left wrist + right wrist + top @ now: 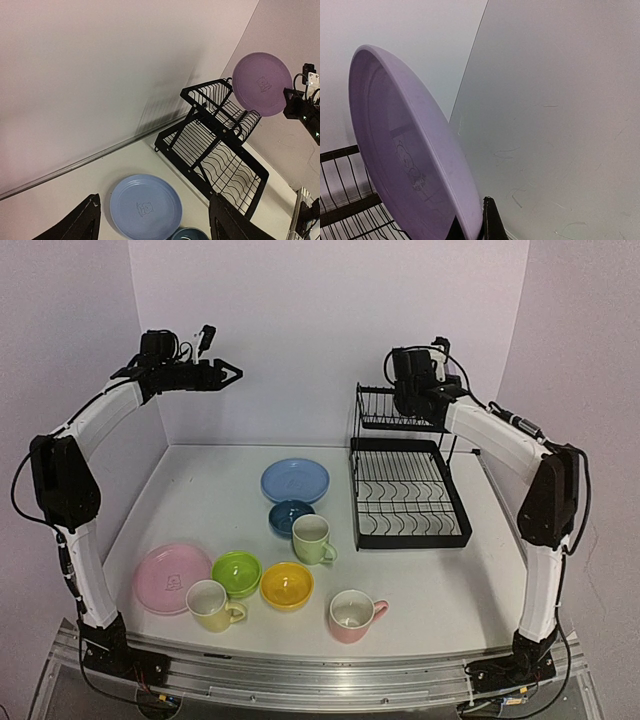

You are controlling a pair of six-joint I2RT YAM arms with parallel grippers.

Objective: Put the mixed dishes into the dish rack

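Note:
My right gripper (472, 216) is shut on the lower rim of a lilac plate (405, 150), which it holds on edge above the upper shelf of the black wire dish rack (410, 530). The left wrist view shows this lilac plate (262, 84) over the dish rack (220, 150). In the top view the right wrist blocks the plate. My left gripper (228, 372) is open and empty, raised high at the back left. Far below it on the table lie a blue plate (145, 206) and a dark blue bowl (291, 517).
On the table in front are a blue plate (295, 481), pale green mug (312, 538), pink plate (173, 578), green bowl (237, 573), yellow bowl (287, 585), yellow mug (210, 605) and pink mug (352, 615). Walls close in at the back and both sides.

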